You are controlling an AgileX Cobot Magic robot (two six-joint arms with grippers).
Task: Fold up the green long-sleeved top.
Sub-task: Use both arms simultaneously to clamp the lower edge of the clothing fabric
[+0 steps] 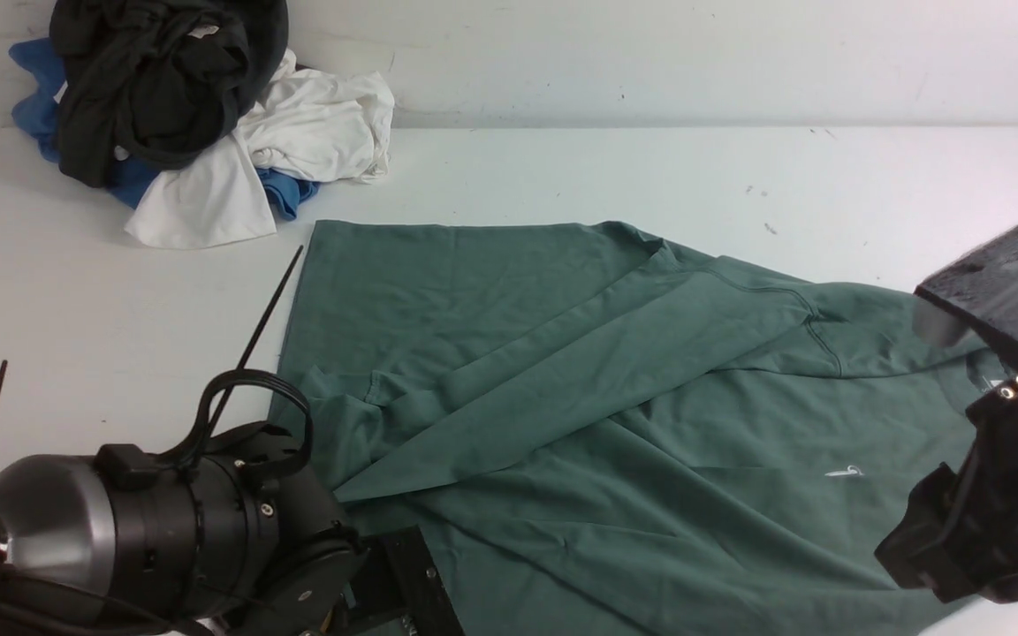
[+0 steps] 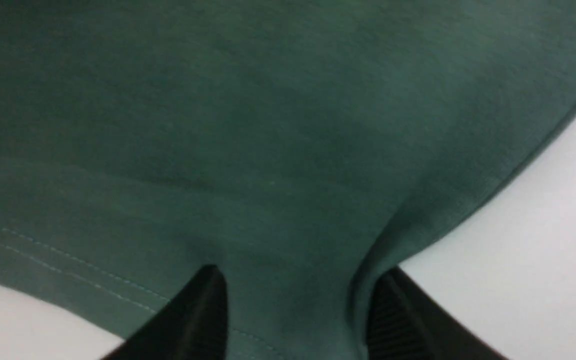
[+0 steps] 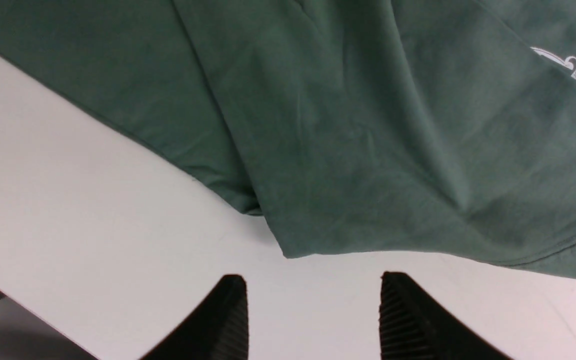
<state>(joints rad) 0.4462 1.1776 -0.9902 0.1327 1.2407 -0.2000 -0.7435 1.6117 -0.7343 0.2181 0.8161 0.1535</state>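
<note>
Green long-sleeved top (image 1: 518, 371), lying rumpled across the white surface (image 1: 783, 194), one sleeve slanting over the body. Pretty soft-looking, creased fabric. Double-stitched hem (image 2: 68, 262) visible close up only in the left wrist view, under the left claw (image 2: 298, 280), spread wide with fabric between the tips. Right claw (image 3: 314, 280) spread too, beside the fabric edge, holding nothing. Crumpled dark garment (image 1: 164, 88) and wrinkly white garment (image 1: 315, 124) just in the front view, btw.

small white chest print on green long-sleeved top (image 1: 562, 424), partly visible, no legible text
</note>
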